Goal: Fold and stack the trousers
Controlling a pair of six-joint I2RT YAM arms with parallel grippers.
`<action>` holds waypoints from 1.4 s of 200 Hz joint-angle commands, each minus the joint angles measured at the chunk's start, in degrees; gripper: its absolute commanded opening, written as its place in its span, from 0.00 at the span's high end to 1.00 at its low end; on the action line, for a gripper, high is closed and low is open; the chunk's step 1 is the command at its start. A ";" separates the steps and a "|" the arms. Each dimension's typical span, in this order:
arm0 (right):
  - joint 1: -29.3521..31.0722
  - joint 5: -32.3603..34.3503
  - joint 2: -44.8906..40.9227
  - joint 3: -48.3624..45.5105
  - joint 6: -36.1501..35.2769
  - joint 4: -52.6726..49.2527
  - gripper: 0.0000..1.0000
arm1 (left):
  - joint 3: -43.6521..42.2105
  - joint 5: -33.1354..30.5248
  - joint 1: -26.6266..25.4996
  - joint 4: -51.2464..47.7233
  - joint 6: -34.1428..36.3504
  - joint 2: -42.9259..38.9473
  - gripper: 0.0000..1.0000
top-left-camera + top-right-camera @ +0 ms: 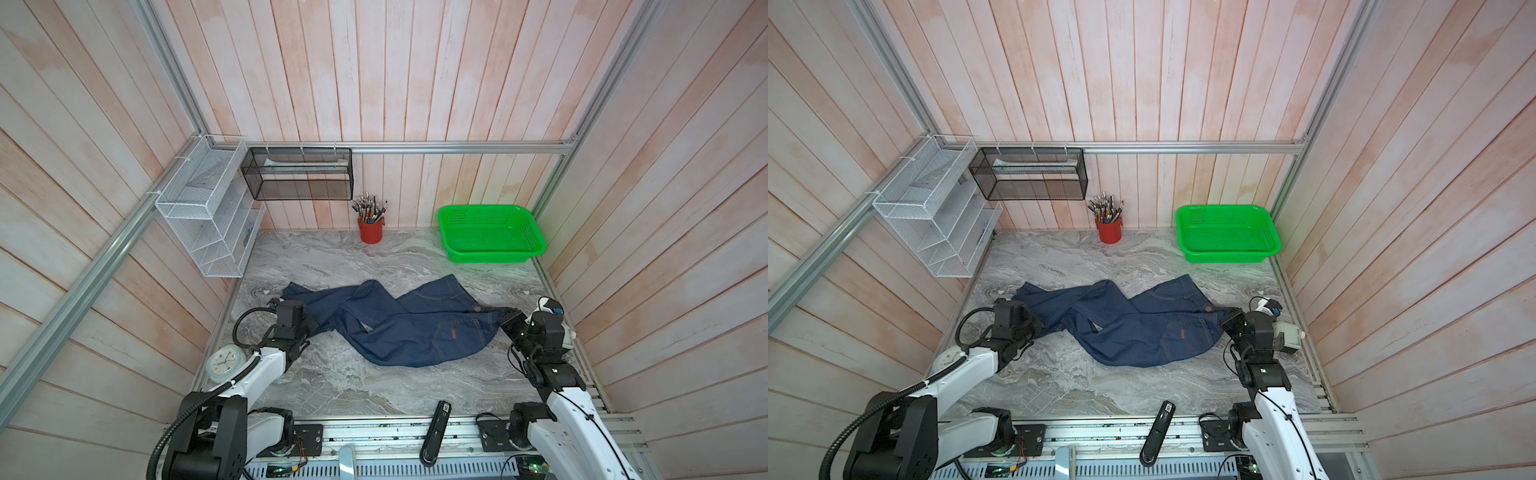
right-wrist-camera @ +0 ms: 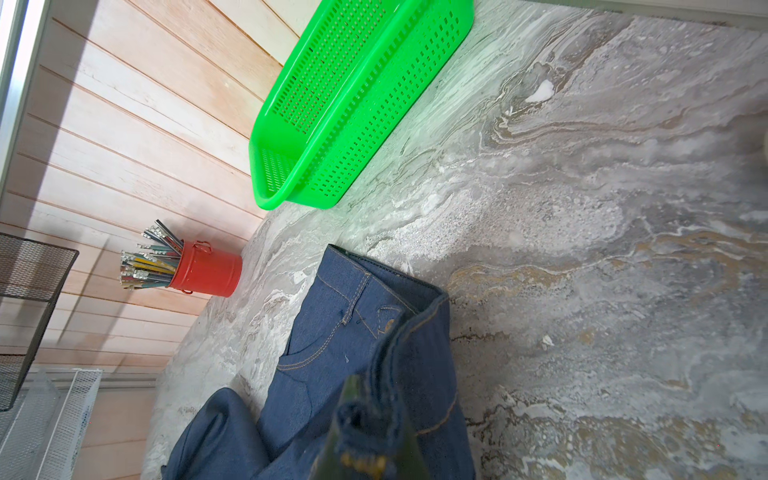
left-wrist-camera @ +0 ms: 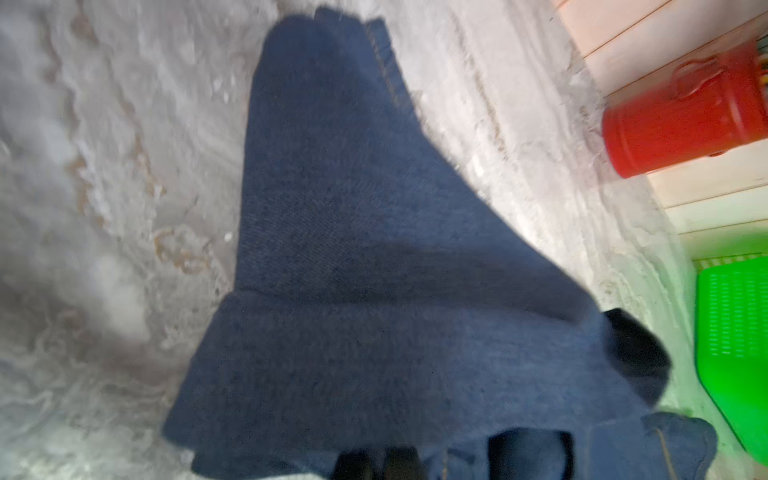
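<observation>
Top views both show the table [image 1: 332, 386] with the trousers [image 1: 399, 328] crumpled mid-table. My right gripper [image 1: 501, 313] pinches the waistband. My left gripper [image 1: 311, 326] is closed, seemingly on a leg; the wrist view is blurred. I'd draw both apart evenly and low to flatten the cloth.

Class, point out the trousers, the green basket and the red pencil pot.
trousers [image 1: 407, 332]: in a top view, middle of the denim seat.
green basket [image 1: 490, 257]: in a top view, its near side wall.
red pencil pot [image 2: 208, 270]: right wrist view, side of the pot.

Both arms low, fwd; L gripper [image 1: 310, 327] & R gripper [image 1: 505, 311] pinched closed.
</observation>
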 commanded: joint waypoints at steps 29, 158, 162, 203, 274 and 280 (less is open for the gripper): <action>-3.34 -0.75 4.75 10.13 -2.18 8.49 1.00 | 26.00 0.59 7.24 -9.13 17.45 -2.42 1.00; -7.38 -3.63 5.58 3.84 1.14 6.89 1.00 | 24.86 13.66 13.49 -17.44 22.81 4.94 0.99; -7.37 -3.60 5.39 3.27 1.45 6.71 1.00 | 24.15 13.76 13.45 -17.67 23.02 4.40 0.99; -7.47 -3.89 3.31 -0.37 2.00 5.84 1.00 | 16.50 14.47 13.49 -22.28 21.45 -3.21 0.94; -7.42 -2.18 -0.26 -6.21 3.47 3.33 1.00 | 10.79 8.77 8.13 -35.03 7.40 -17.41 0.38; -7.42 -1.97 -0.61 -6.47 3.64 2.94 1.00 | 10.98 8.28 8.18 -35.88 6.16 -17.98 0.35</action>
